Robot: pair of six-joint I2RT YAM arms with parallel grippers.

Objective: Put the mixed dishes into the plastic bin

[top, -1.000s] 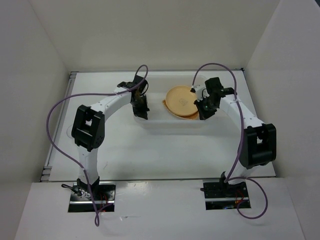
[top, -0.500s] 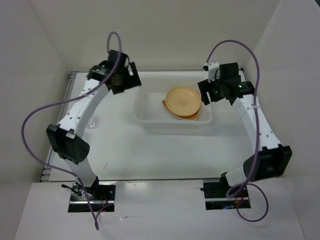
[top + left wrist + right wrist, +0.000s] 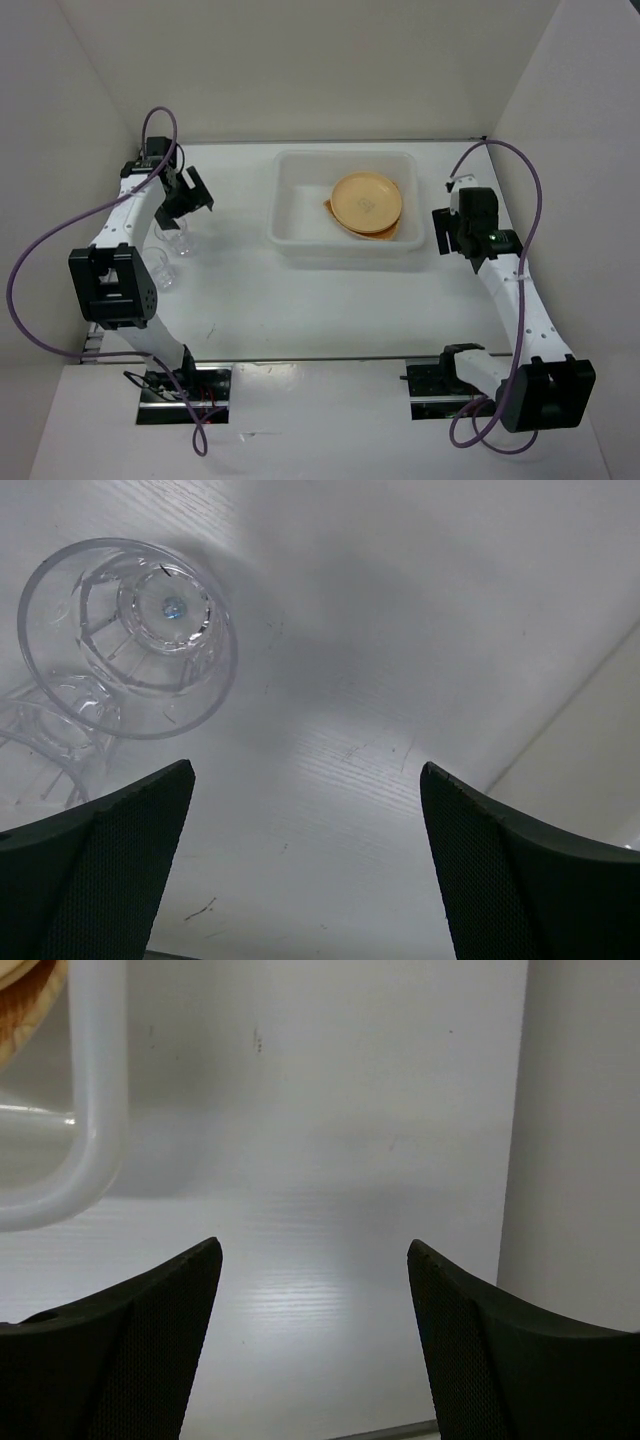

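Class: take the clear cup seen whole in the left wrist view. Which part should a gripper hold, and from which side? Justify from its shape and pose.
Pinch the rim wall of the clear cup from above, one finger inside, on the side away from the second cup. It seems to stand upright, mouth up, and the neighbour crowds its other side.

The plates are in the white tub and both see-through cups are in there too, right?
No. The plates are in the white tub, but both clear cups stand outside it on the table; the top view shows it.
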